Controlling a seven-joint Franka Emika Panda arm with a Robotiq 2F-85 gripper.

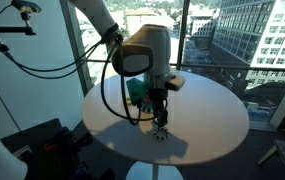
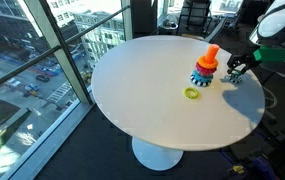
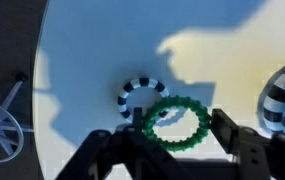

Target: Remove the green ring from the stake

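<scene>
Over the table (image 3: 82, 60), green ring (image 3: 178, 101) apparently in the tool's (image 3: 177, 130) part-closed grip.

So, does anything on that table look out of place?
Yes. A yellow ring lies loose on the table, apart from the stake and its stacked rings. In the wrist view the green ring is off the stake too, between the fingers, next to a black-and-white striped ring.

No text, label, brand or number can be read anywhere.
</scene>
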